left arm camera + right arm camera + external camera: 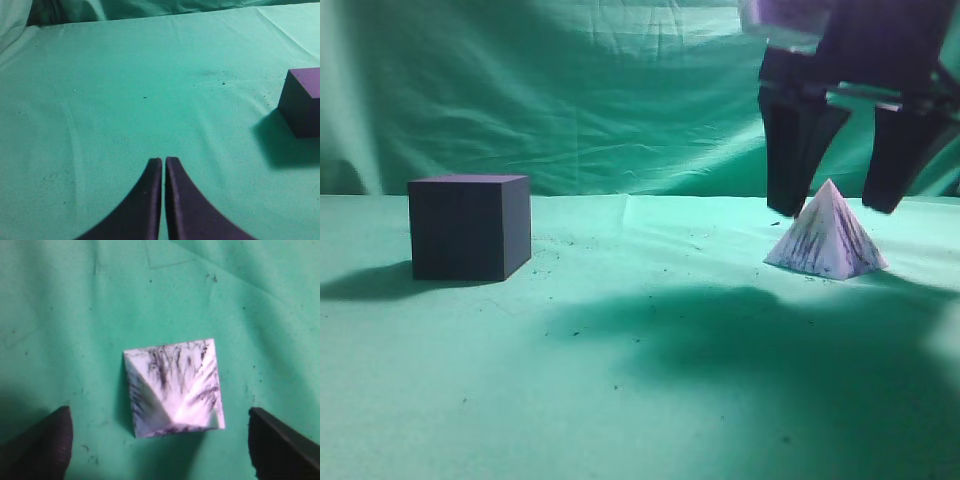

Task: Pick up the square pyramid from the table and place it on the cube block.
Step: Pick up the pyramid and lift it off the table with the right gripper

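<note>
The square pyramid [172, 387] sits directly below the right gripper [835, 205], whose jaws are spread wide with nothing between them but air, one finger on each side of the apex and both tips hanging at about apex height, clear of the faces. In the right wrist view the base lies slightly skewed to the line between the two fingers, so the pads would meet two opposite sloping faces rather than flat sides; I judge a straight descent and a low close to be what the next move calls for, since slanted faces may squeeze upward out of the grip. The pyramid rests upright on the table [650, 400] toward its right edge. The cube block [469, 227] stands well apart toward the left edge, top bare. The left gripper [163, 161] hovers with fingers pressed together, empty, near the cube. No containers are present.
</note>
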Motion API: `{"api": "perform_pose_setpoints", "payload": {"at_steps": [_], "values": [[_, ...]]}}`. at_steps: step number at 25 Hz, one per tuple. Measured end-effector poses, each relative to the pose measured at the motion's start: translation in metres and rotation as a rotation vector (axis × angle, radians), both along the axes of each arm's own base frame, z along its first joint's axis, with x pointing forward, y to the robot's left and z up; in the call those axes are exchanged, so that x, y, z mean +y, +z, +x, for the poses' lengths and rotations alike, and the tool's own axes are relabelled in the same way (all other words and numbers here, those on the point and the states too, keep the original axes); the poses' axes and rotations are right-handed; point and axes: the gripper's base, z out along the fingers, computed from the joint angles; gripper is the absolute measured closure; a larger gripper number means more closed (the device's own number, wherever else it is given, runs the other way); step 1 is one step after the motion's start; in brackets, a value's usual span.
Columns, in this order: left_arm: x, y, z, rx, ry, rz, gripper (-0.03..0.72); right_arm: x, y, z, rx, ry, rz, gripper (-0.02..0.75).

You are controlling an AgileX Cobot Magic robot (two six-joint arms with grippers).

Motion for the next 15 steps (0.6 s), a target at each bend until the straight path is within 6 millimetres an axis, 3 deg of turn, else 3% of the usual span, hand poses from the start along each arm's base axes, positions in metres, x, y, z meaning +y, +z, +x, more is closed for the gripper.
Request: {"api": "perform_pose_setpoints", "payload": {"at_steps": [3,4,7,8,15], "values": [[0.000,0.000,0.000,0.000,0.000,0.000,0.688,0.002,-0.015,0.006,0.026,0.002,-0.018,0.092],[0.000,0.000,0.000,0.000,0.000,0.000,0.688,0.002,-0.020,0.007,0.036,0.003,-0.025,0.135],[0.000,0.000,0.000,0.000,0.000,0.000,0.688,0.002,-0.030,0.010,0.043,0.010,-0.043,0.138],[0.000,0.000,0.000,0.000,0.000,0.000,0.688,0.002,-0.032,0.011,0.043,0.013,-0.048,0.178],[0.000,0.000,0.000,0.000,0.000,0.000,0.688,0.004,-0.036,0.014,0.016,0.074,-0.076,0.184]]}}
